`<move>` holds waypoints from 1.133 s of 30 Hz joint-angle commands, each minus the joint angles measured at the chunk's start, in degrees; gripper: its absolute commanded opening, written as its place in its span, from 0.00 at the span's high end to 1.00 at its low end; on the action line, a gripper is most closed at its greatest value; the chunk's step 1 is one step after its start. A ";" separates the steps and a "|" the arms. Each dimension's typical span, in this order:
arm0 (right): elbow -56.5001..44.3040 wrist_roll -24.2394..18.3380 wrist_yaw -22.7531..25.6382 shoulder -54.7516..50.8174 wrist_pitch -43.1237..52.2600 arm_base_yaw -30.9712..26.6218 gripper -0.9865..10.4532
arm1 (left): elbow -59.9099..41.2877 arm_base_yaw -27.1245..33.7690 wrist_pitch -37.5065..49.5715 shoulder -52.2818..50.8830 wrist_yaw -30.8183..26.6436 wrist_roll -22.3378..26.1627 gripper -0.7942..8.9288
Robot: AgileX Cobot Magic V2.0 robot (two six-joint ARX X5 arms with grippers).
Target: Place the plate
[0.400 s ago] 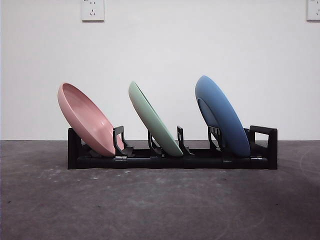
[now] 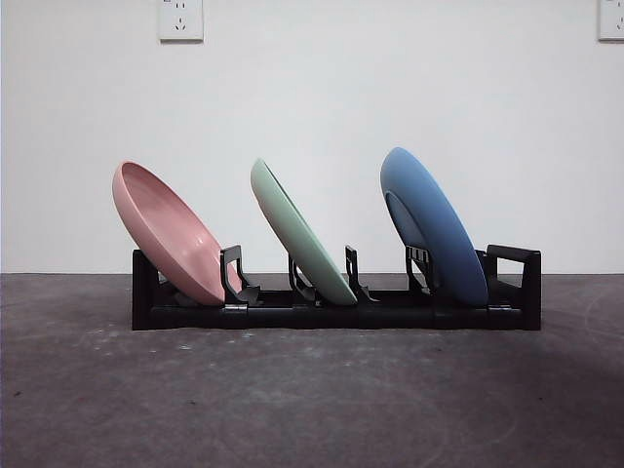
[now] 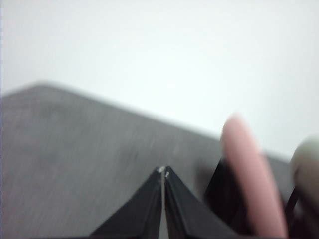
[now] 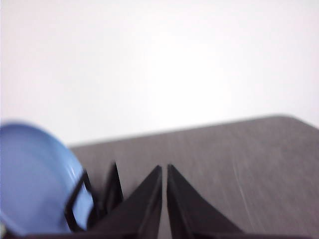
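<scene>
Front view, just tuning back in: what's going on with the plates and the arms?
Nothing is being handled. The pink plate, green plate and blue plate all lean in the black rack on the table. The left gripper is near the pink plate, the right gripper near the blue one, both shut and empty.

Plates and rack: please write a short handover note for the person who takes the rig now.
Left gripper: shut, empty, beside the pink plate.
Right gripper: shut, empty, near the blue plate.
Pink, green plate and blue all lean in the black rack on the table.
Done: three plates are racked.
Left: no loose plate is visible.
</scene>
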 commanded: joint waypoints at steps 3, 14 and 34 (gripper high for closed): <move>0.46 4.44 0.07 0.00 2.78 0.02 0.90 | 0.87 0.02 5.88 0.17 0.02 -1.75 0.91; 13.29 3.76 -2.05 7.82 -11.45 -0.04 0.90 | 16.55 0.02 -15.72 6.43 1.40 0.85 0.91; 54.29 -0.04 -24.28 50.60 -40.22 -0.02 0.90 | 49.81 0.00 -45.11 46.03 14.49 5.99 0.91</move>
